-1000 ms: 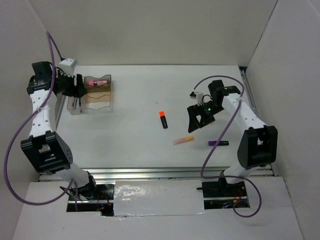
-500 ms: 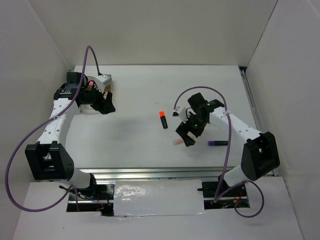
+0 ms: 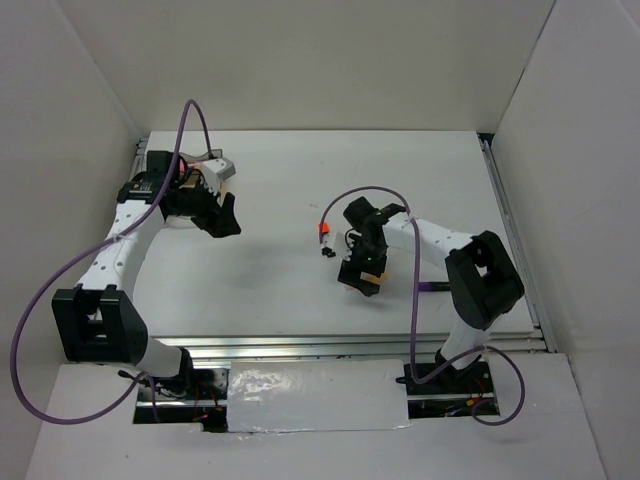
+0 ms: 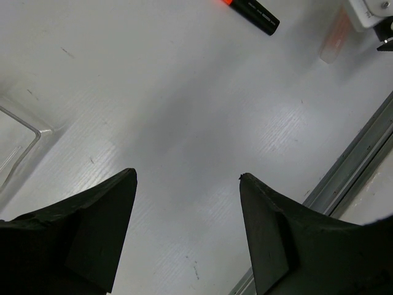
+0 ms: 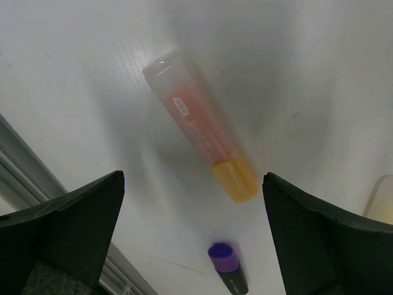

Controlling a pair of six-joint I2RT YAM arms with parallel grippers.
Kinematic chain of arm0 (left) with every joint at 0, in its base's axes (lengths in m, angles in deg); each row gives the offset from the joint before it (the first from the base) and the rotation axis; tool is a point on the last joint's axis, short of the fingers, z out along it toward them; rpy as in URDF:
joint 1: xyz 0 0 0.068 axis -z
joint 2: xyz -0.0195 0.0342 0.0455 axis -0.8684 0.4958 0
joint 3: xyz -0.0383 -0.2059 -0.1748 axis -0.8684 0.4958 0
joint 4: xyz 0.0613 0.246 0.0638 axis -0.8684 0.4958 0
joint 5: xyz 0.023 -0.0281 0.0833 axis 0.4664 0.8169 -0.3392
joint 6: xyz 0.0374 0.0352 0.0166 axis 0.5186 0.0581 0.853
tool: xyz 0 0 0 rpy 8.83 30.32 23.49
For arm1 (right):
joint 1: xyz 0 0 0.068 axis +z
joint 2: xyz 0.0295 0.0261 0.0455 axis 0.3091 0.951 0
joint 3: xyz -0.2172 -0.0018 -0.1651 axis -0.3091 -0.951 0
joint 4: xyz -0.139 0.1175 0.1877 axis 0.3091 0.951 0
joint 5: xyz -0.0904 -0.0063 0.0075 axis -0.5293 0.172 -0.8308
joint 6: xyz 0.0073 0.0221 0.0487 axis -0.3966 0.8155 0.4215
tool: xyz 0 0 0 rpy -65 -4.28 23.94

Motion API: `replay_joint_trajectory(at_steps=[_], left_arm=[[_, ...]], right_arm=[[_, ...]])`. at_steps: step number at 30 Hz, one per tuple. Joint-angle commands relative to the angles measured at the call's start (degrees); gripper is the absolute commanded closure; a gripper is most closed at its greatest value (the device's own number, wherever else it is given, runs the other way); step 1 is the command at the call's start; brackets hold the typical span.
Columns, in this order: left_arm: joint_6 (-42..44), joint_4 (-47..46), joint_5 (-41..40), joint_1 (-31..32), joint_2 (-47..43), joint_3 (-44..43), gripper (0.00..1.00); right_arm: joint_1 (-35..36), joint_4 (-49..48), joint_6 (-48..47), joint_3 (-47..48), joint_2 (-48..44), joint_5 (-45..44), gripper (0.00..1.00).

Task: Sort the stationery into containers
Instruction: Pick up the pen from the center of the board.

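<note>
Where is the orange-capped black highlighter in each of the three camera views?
Top view: the highlighter lies near the middle of the picture, just left of the right gripper.
Left wrist view: at the top edge, right of centre, its cap partly cut off.
Right wrist view: not in it.
Shared landmark: the pink and yellow marker, right of the highlighter there, and below the open right gripper in the right wrist view.

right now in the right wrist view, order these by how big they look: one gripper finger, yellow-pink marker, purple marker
1. finger of the right gripper: looks largest, but it sits nearest the lens
2. yellow-pink marker: whole in view
3. purple marker: only its end shows at the bottom edge
</note>
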Motion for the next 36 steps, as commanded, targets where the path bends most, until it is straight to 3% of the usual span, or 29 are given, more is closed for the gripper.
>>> replay_joint_trajectory(at_steps=[1,5,9,29,33,34,36], left_arm=[[-1.11,-1.45,1.05,0.05,-1.22,-0.07,0.2],[-1.12,-1.89,0.78,0.05,-1.4,0.28,0.2],[-1.38,-2.16,0.69,0.05,-1.57,0.46,0.2],[-2.26,-1.98,2.98,-2.85,-1.31,0.54,0.2],[-2.52,-1.8,3.59,-3.46,-1.48,0.46,0.2],[-2.61,-1.72,3.77,-3.64,-1.48,0.46,0.2],[-2.61,-1.45,4.38,-4.25,-1.4,0.37,0.2]], right_arm=[[0.9,-3.92,-3.7,0.82,1.6,-3.24,0.01],[1.35,-6.38,-4.85,-1.55,2.39,-5.44,0.05],[1.7,-8.05,-5.81,-3.57,2.74,-7.11,0.15],[2.75,-7.88,-5.29,-6.13,4.06,-7.47,0.44],[2.75,-6.65,-4.41,-5.42,4.41,-6.68,0.56],[2.84,-6.48,-3.97,-5.34,4.41,-6.33,0.7],[2.93,-5.86,-3.62,-4.99,4.42,-5.97,0.87]])
